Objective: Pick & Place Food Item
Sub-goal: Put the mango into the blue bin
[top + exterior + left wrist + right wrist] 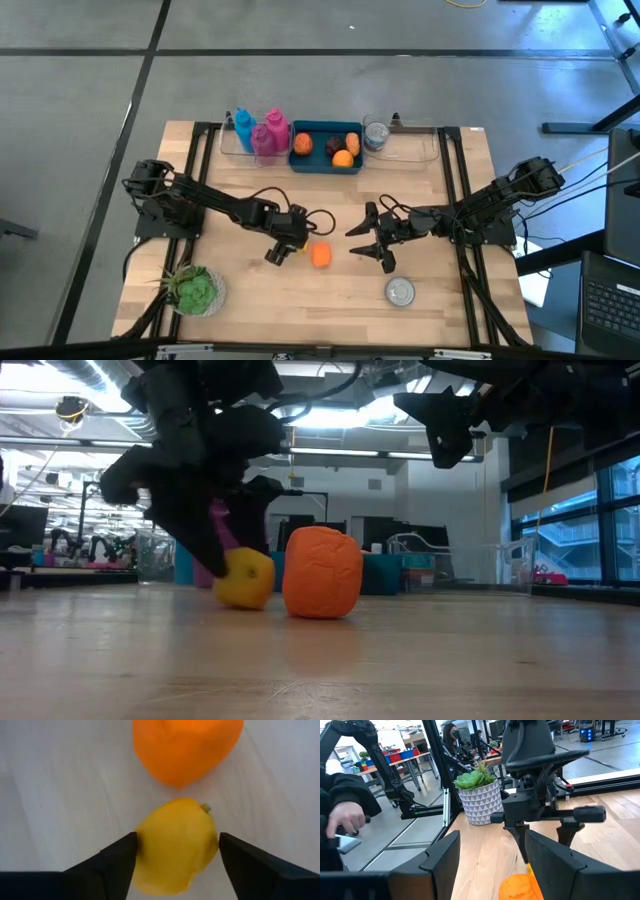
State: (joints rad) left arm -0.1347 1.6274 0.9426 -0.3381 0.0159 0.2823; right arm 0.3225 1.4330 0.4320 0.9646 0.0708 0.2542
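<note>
Lemon (176, 846) down on the wooden counter (420, 200), and the left gripper (284, 250) is right on it, fingers (111, 862) spread to either side of the yellow fruit; from the left wrist view both dark tips sit close against its flanks, though whether they are pressing yet I cannot tell; low view shows the lemon resting on the counter surface with the gripper reaching down over it. Just beside it, a touch farther from the left arm, sits the orange fruit (320, 256); in the low view the two look almost touching. Over on the other side, the right gripper (372, 240) hangs above the counter near the orange fruit, fingers wide apart and holding nothing. At the counter's far edge the blue tray (325, 165) holds several more pieces of food, with a blue bottle (243, 130) and a pink bottle (273, 134) beside it and a clear container (376, 135) on its other side; a potted plant (194, 290) stands at the near left corner, a small round tin (400, 291) near the right arm; beyond the counter, the right wrist view catches a person's hand (342, 822) holding a black control handle.
</note>
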